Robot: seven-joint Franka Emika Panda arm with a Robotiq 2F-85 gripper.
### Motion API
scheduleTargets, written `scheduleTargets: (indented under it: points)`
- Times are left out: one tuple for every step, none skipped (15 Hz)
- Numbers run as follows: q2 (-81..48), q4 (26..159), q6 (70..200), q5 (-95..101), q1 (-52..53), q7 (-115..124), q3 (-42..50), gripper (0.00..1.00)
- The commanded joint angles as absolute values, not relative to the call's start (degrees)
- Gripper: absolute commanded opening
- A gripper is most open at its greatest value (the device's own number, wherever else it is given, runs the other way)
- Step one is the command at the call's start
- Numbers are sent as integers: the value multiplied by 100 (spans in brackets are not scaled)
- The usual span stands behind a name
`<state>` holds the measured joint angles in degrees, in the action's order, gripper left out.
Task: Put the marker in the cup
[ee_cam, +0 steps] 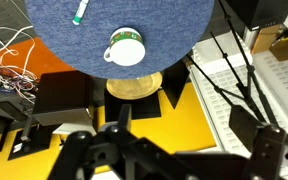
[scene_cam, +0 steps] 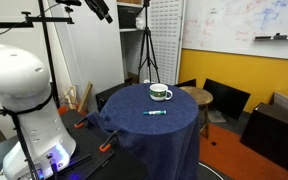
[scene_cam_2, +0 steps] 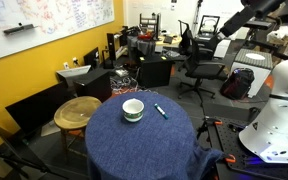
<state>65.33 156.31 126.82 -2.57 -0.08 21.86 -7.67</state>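
Observation:
The cup point(scene_cam: 161, 93), white with a dark green band, stands upright on the round table covered in blue cloth point(scene_cam: 134, 125). It shows in both exterior views point(scene_cam_2: 133, 109) and in the wrist view point(ee_cam: 126, 48). The teal marker point(scene_cam: 156, 113) lies flat on the cloth a short way from the cup point(scene_cam_2: 160, 110), point(ee_cam: 80, 11). My gripper point(scene_cam: 102, 10) is high above and off to the side of the table, far from both. In the wrist view its two dark fingers point(ee_cam: 182, 125) stand wide apart with nothing between them.
A round wooden stool point(scene_cam_2: 78, 111) stands close beside the table, on the cup's side. Black chairs point(scene_cam: 224, 98) and a tripod point(scene_cam: 146, 50) stand behind. Orange clamps point(scene_cam: 106, 148) grip the cloth near the robot base. The white robot base point(scene_cam_2: 279, 110) stands next to the table.

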Motion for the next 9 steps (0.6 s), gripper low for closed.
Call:
scheduleTargets:
  points:
    - [6723,15528,12604,-406,-403,2187,-517,100]
    - [6723,15489,12573,-441,-467,2171,-429,100]
    - [6716,15470,12576,-475,-528,2152,-347,100]
    - [6696,15428,12568,-504,-600,2164,-295,100]
    - [6664,15387,12565,-539,-652,2154,-220,100]
    - [6640,15372,12602,-547,-719,2150,-158,100]
    - [6604,15323,12599,-560,-789,2158,-92,100]
    - [6569,15281,12598,-571,-851,2159,-21,100]
    - [6538,15258,12628,-569,-927,2150,57,100]
